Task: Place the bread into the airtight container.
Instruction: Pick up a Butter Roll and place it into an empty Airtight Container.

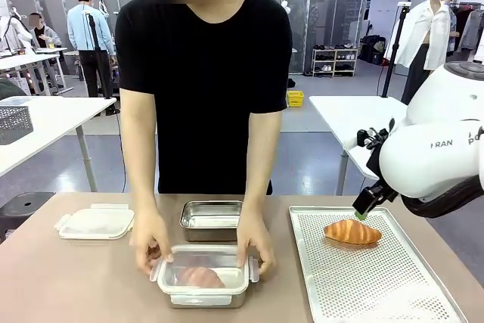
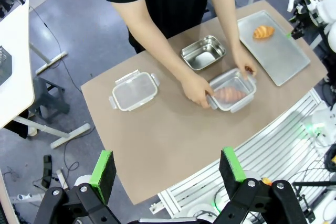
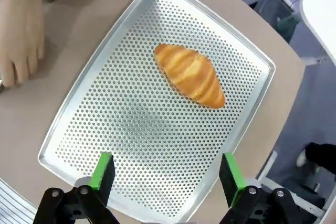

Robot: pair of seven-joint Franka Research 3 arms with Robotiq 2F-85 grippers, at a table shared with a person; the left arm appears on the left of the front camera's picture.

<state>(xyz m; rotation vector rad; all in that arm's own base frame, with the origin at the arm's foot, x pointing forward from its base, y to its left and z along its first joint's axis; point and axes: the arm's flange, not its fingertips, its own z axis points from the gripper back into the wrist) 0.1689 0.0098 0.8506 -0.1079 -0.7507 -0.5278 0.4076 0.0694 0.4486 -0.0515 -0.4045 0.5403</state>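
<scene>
1. Golden bread (image 3: 189, 75) lies on the perforated metal tray (image 3: 121, 114), at the table's (image 1: 91, 285) right side.
2. The right tool (image 3: 165, 174) hangs above the tray, fingers wide apart and empty; the bread lies beyond its fingertips, untouched.
3. The left tool (image 2: 167, 170) hangs high over the table, fingers apart, empty, well apart from the bread.
4. A person's hands (image 1: 151, 246) hold a lidded container (image 1: 204, 298) with another bread inside.

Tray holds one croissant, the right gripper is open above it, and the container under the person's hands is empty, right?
No, that container already holds bread, as the front view shows. The tray does hold one croissant, with the right gripper open above it.
</scene>
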